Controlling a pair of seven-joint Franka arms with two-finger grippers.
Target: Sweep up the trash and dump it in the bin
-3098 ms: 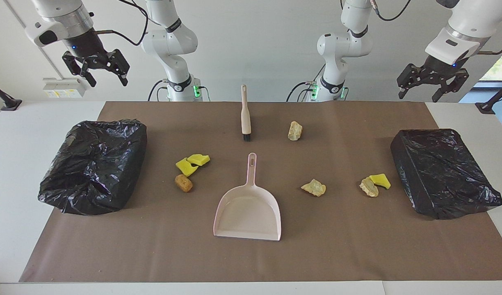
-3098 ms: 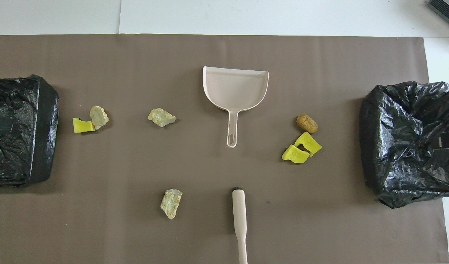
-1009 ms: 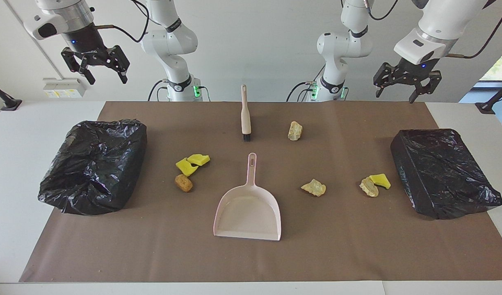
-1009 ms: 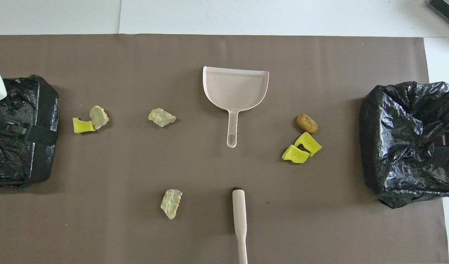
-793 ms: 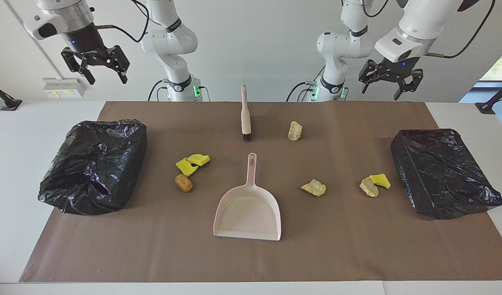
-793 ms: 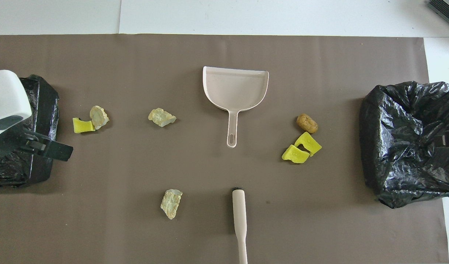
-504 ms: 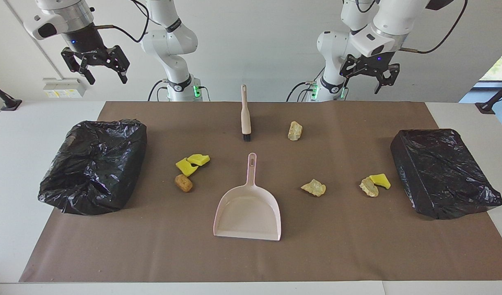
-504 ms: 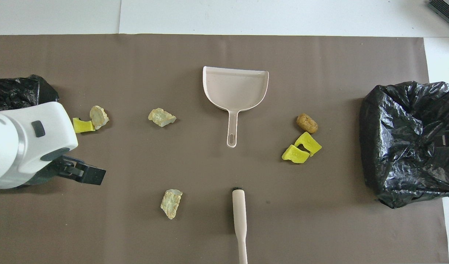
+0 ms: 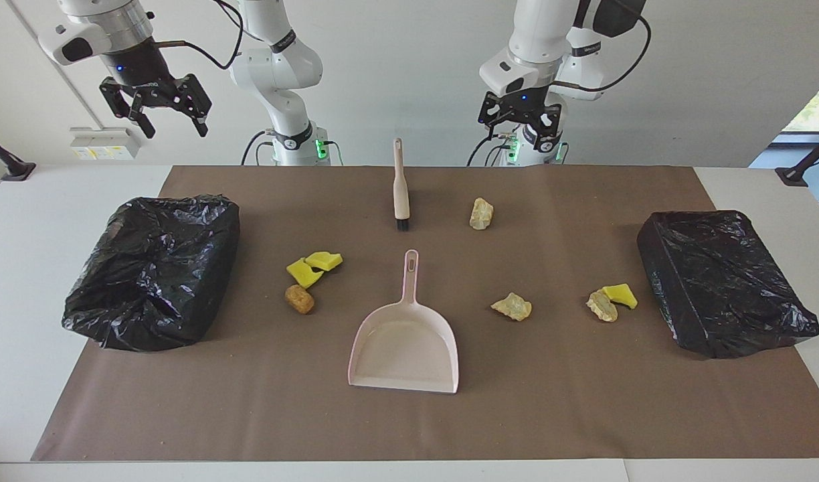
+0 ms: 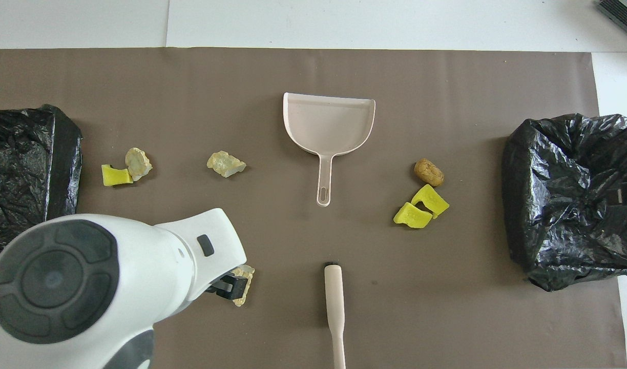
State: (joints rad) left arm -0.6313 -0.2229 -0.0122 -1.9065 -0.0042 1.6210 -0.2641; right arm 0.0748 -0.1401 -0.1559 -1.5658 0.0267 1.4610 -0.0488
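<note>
Trash lies scattered on the brown mat: two yellow wedges (image 9: 314, 266) and a brown nugget (image 9: 300, 299) between the dustpan and the bin at the right arm's end, a tan chunk (image 9: 481, 213) beside the brush, another tan chunk (image 9: 512, 306), and a tan chunk with a yellow wedge (image 9: 611, 300). The pink dustpan (image 9: 404, 348) lies mid-mat, and the beige brush (image 9: 401, 191) lies nearer to the robots. My left gripper (image 9: 520, 137) hangs open and empty, high over the mat's edge near the tan chunk (image 10: 243, 287). My right gripper (image 9: 165, 124) waits open, high over the right arm's end.
A black-bagged bin (image 9: 155, 268) stands at the right arm's end of the mat, its bag hollow on top. A second black-bagged bin (image 9: 724, 281) stands at the left arm's end. The left arm's wrist (image 10: 113, 287) hides part of the mat in the overhead view.
The left arm has swung from over the left arm's end of the table toward the middle, staying high and open. The right arm and every object have stayed put.
</note>
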